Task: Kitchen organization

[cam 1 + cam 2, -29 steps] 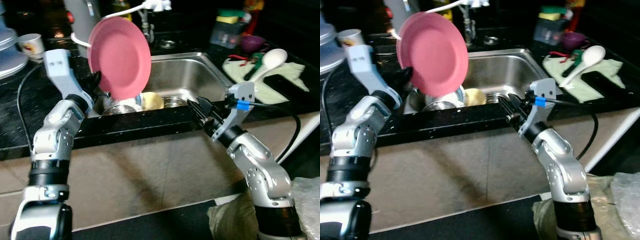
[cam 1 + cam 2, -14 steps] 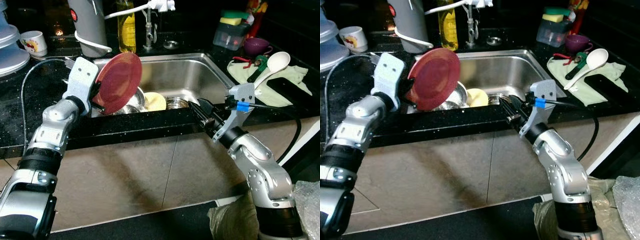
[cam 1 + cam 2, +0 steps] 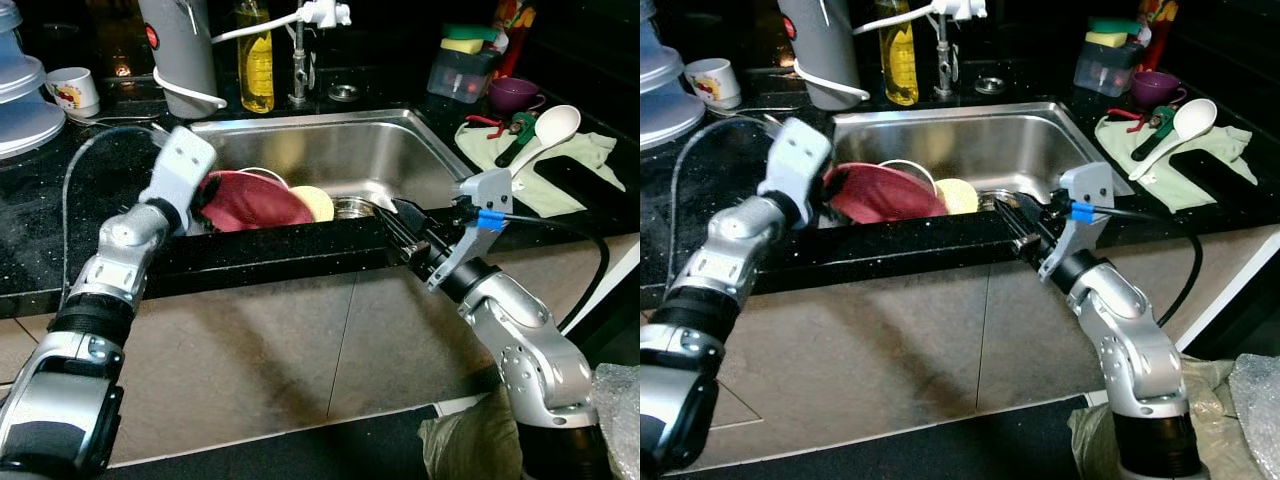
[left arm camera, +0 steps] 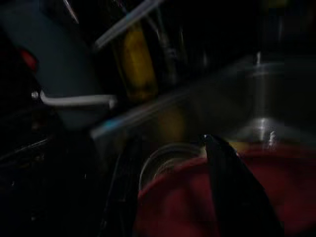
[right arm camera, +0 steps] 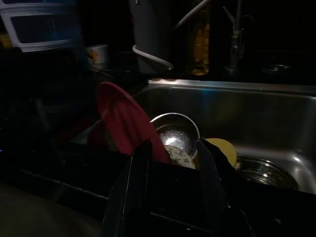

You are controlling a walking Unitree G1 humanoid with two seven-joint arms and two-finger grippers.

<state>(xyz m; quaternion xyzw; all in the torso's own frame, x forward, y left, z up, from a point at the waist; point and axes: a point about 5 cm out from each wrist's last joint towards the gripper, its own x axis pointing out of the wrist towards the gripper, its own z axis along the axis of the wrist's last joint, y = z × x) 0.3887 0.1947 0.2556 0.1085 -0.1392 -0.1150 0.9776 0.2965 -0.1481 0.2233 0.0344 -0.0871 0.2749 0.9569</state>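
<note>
Since a second ago your left gripper (image 3: 200, 190) has brought the pink plate (image 3: 255, 202) down from high above the counter into the sink (image 3: 400, 150). Its fingers are clamped on the plate's left rim; in the left wrist view one black finger (image 4: 232, 192) lies across the red surface. The plate now leans low at the sink's left end, tilted over a steel bowl (image 5: 177, 133) with a cream dish (image 3: 318, 203) just beside it on the right.

Your right gripper (image 3: 395, 222) has barely shifted: it hovers over the sink's front edge near the right end, holding nothing, and the right wrist view shows its two fingers (image 5: 136, 182) parted with a gap between them.

Look at the room around you. The sink's rear and right portion is bare steel, with the drain (image 3: 350, 208) just ahead of your right fingertips. The black counter (image 3: 60, 180) runs along the left of the plate. Behind the sink stand a grey appliance (image 3: 180, 50), a yellow bottle (image 3: 256, 58) and the tap (image 3: 298, 50). To the right, on a green cloth (image 3: 560, 170), lies a white spoon (image 3: 545, 128), well apart from either gripper.
</note>
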